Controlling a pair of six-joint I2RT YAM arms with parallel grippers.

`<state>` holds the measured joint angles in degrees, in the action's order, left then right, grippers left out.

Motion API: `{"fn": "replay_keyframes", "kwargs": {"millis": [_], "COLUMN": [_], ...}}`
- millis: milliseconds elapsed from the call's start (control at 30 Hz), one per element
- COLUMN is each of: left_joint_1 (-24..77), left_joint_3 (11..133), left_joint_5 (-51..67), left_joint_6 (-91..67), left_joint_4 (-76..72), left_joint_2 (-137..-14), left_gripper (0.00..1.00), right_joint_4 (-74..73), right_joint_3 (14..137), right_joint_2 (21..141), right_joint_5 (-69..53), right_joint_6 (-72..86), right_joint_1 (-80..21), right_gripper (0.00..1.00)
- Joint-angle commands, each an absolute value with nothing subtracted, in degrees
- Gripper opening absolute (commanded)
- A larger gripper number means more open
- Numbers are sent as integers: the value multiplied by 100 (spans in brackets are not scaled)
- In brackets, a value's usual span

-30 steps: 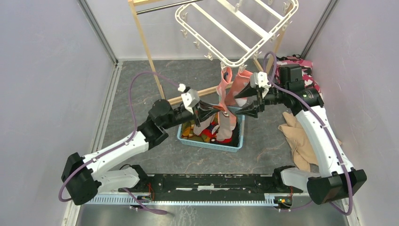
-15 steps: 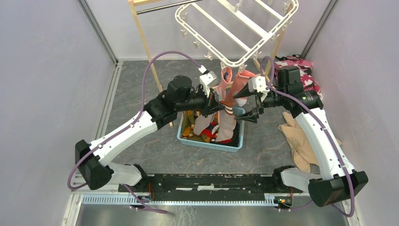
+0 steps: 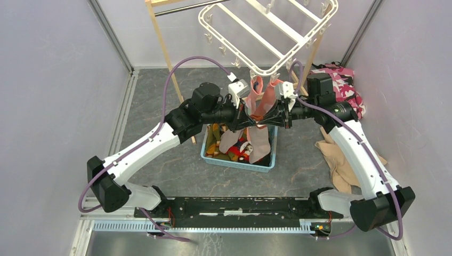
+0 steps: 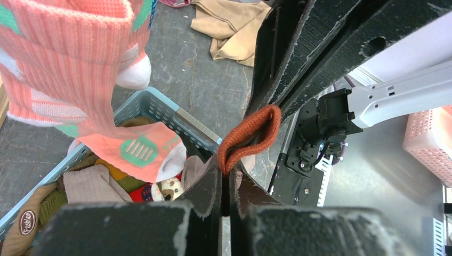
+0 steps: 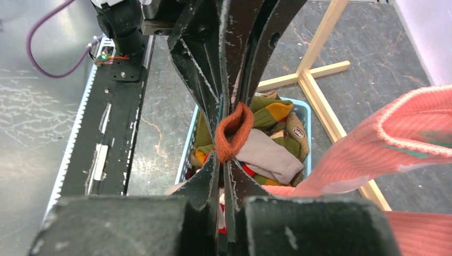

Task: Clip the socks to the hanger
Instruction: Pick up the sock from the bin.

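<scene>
Sock in hand: a grey-brown knitted sock with a rust-orange ribbed cuff (image 5: 261, 152). The cuff is held above the light-blue plastic basket (image 3: 237, 163), just under the near corner of the hanger, and the body trails down towards the basket.
Left gripper (image 4: 226, 166): its fingers are pressed together on the folded edge of the cuff.
Right gripper (image 5: 223, 160): its fingers are narrowed onto the same cuff from the opposite side, tip to tip with the left pair.
Hanger: a large white plastic rectangular drying rack with small dangling clips (image 3: 265, 71), tilted overhead beside the light wooden frame stand (image 3: 166, 53).
Clipped already: salmon-pink socks with teal and white patches (image 3: 257, 93) hang from that near corner, right beside both grippers.
Risk, shared pinch: both pairs of fingers hold one small fold. An uneven release could let the cuff slip and drop the sock into the basket.
Risk, tug: drawing the grippers apart to spread the cuff could pull it out of the weaker grip.
Risk, crowding: rising towards a free clip could snag the pink socks or drag them off their clips.
Risk, rack movement: the rack looks free to swing, so a bump may carry the clip away from the cuff.
Risk, bulk: the doubled ribbing may be too thick for a small clip to bite.
</scene>
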<state>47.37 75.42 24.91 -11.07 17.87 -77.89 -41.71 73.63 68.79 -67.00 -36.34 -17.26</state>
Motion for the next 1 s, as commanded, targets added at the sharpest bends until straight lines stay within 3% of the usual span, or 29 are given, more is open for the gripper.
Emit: {"fn": "replay_keyframes", "kwargs": {"millis": [0, 67, 100, 133, 233, 267, 300, 433, 633, 800, 967], "left_joint_1": [4755, 4747, 4746, 4746, 4746, 4746, 4746, 4755, 4851, 4855, 4860], "left_joint_3": [7383, 7009, 6702, 6360, 4996, 4541, 4167, 3399, 3625, 4014, 4116], "left_joint_5": [2664, 2631, 2650, 2660, 2499, 2365, 2236, 1963, 1956, 2071, 2133], "left_joint_6": [-1401, -1249, -1124, -1036, -1088, -1164, -1291, -1693, -1881, -2122, -2370], "left_joint_4": [1263, 842, 511, 135, -1957, -2699, -3394, -5064, -5983, -6466, -6870], "left_joint_2": [-7447, -7186, -6985, -6764, -5962, -5725, -5545, -5482, -6414, -7106, -7429], "left_gripper": [6, 16, 26, 45, 85, 97, 99, 100, 99, 78, 67], "right_joint_4": [-3745, -3709, -3722, -3745, -3770, -3769, -3761, -3761, -3841, -3867, -3865], "right_joint_3": [7403, 7374, 7389, 7399, 7471, 7490, 7497, 7521, 7657, 7691, 7645], "right_joint_2": [6898, 6863, 6843, 6825, 6798, 6787, 6778, 6768, 6808, 6820, 6826], "right_joint_5": [-7112, -7358, -7489, -7686, -8199, -8288, -8366, -8564, -8839, -8850, -8843], "right_joint_6": [-3151, -3090, -3101, -3118, -3138, -3142, -3143, -3135, -3261, -3299, -3315], "right_joint_1": [-1699, -1583, -1482, -1401, -1140, -1077, -1028, -879, -829, -822, -825], "right_gripper": [0, 0, 0, 0, 0, 0, 0, 0, 0, 0, 0]}}
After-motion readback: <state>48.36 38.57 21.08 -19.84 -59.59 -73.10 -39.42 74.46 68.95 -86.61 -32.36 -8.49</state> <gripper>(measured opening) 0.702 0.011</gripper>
